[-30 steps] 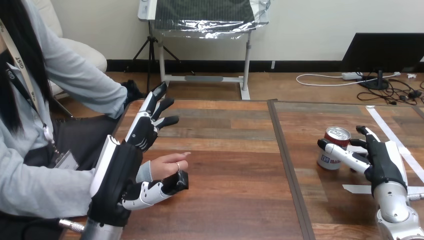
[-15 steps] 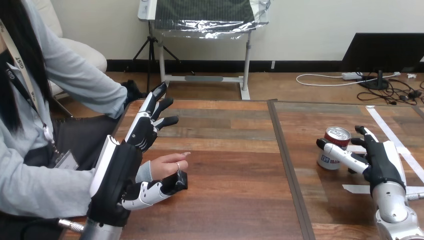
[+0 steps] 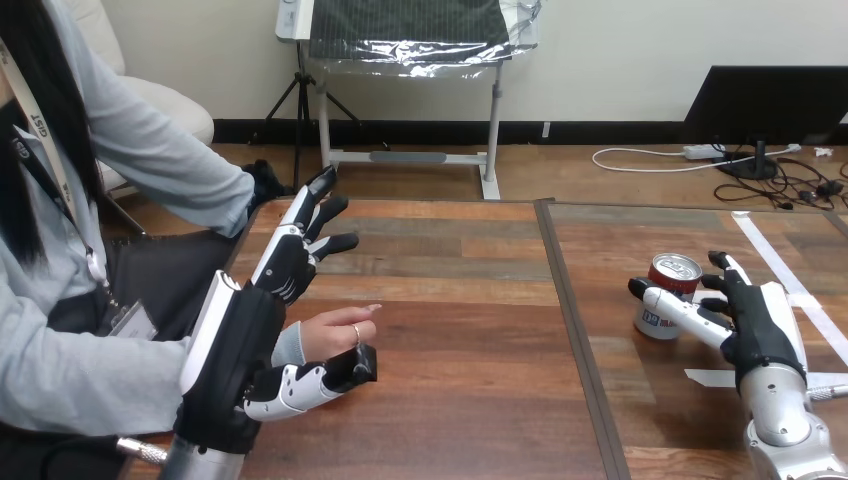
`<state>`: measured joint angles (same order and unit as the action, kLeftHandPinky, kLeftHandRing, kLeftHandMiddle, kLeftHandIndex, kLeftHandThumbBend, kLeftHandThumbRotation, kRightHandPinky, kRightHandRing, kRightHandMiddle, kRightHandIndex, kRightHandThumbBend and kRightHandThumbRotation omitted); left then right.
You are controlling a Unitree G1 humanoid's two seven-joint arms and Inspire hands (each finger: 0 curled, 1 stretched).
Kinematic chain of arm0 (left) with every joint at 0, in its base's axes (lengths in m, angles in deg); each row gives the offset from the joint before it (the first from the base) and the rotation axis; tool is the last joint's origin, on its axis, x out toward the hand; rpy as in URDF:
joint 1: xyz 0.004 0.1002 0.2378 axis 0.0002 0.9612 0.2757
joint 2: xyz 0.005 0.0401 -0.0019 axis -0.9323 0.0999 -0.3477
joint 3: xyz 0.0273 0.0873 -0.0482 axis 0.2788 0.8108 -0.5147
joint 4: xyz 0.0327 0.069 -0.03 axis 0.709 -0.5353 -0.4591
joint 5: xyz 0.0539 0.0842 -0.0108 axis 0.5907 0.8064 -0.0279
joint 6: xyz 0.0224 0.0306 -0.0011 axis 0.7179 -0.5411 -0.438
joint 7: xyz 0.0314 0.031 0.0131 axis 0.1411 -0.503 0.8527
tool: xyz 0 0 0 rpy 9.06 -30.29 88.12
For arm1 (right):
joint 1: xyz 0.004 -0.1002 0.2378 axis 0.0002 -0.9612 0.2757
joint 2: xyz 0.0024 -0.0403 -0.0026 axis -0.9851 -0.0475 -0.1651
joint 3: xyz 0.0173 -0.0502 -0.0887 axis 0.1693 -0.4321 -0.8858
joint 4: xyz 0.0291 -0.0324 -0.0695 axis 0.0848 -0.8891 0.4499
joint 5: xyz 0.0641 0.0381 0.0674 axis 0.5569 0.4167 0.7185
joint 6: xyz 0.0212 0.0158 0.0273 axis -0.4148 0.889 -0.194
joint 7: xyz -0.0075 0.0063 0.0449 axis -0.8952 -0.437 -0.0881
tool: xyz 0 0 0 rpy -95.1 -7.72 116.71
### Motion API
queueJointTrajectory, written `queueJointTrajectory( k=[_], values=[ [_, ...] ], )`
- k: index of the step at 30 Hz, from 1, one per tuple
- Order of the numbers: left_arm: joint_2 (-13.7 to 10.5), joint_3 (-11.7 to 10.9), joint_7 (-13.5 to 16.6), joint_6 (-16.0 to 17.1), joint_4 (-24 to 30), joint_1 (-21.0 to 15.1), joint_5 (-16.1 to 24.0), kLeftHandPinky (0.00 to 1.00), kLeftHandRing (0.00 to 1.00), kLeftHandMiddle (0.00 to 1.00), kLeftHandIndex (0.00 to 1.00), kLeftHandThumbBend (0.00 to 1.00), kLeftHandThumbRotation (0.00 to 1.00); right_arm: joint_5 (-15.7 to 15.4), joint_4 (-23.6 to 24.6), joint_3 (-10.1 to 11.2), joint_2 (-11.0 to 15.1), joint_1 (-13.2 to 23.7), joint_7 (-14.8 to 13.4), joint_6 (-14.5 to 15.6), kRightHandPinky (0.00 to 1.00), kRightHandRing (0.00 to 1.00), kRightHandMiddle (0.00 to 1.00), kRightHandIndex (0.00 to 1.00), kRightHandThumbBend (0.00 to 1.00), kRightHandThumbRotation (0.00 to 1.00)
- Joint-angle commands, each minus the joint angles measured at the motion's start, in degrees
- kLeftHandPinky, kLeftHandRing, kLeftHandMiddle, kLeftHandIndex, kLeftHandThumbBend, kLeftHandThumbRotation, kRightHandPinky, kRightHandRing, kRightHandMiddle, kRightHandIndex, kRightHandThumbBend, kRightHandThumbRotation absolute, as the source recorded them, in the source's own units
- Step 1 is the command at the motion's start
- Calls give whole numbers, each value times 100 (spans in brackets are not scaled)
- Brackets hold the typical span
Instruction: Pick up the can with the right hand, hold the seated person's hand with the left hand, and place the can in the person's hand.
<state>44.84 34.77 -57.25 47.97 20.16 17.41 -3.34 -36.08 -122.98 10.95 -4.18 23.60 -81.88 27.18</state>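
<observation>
A: We log the table [image 3: 470, 330] first. At its left side sits the left hand [image 3: 285, 265], fingers straight and splayed, pointing away from us. The person's hand [image 3: 335, 335] lies just above its thumb [image 3: 300, 385].

B: Held?

A: No. The thumb seems to run along it from below, perhaps touching; we see nothing curled round it.

B: And the can?

A: The can [image 3: 670, 280] stands upright on the table's right half, long axis vertical, well apart from the person's hand. The right hand [image 3: 760, 325] is much the nearer. The can sits just left of its palm, the thumb crossing the can's front and the fingers [image 3: 728, 268] spread at its far right side, not clamped.

B: Change from a second ago?

A: The right hand has crept slightly left, toward the can. The can and the left hand are unmoved.
</observation>
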Motion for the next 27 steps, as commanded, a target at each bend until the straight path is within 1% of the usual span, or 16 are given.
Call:
queueJointTrajectory(
  k=[1, 5, 8, 11, 14, 18, 24, 27],
  values=[
    [-57, -53, -34, -14, 142, -300, -122, 82, 94, 98, 96, 100, 68, -15, 108, -37, -36, 469, -37, -60, 85, 94, 94, 98, 100, 56],
    [-67, -82, -19, 47, 95, -332, -52, 82, 94, 98, 96, 100, 69, -35, 100, -52, -33, 491, -40, -11, 88, 96, 96, 99, 100, 56],
    [-66, -63, -48, 29, 114, -327, -105, 82, 94, 98, 96, 100, 69, -20, 97, -33, -35, 499, -15, 14, 90, 97, 98, 99, 100, 57],
    [-73, -86, -37, 88, 58, -361, -69, 82, 94, 99, 96, 100, 69, -15, 93, -25, -36, 510, 4, 30, 91, 99, 99, 100, 100, 57],
    [-95, -77, -61, 50, 78, -354, -89, 82, 95, 99, 96, 100, 69, 23, 92, 9, -43, 514, 45, 23, 92, 100, 100, 100, 100, 57],
    [-105, -82, -79, 45, 90, -357, -116, 82, 95, 99, 96, 100, 69, -52, 94, -55, -35, 532, -22, 84, 92, 100, 100, 100, 100, 59],
    [-120, -82, -118, 34, 87, -363, -169, 83, 95, 99, 96, 100, 68, -71, 100, -61, -37, 536, -30, 37, 92, 100, 100, 100, 100, 59],
    [-125, -73, -155, 22, 94, -361, -221, 83, 95, 99, 96, 100, 67, -82, 101, -66, -41, 537, -59, 16, 94, 100, 100, 100, 100, 59]
  ],
)
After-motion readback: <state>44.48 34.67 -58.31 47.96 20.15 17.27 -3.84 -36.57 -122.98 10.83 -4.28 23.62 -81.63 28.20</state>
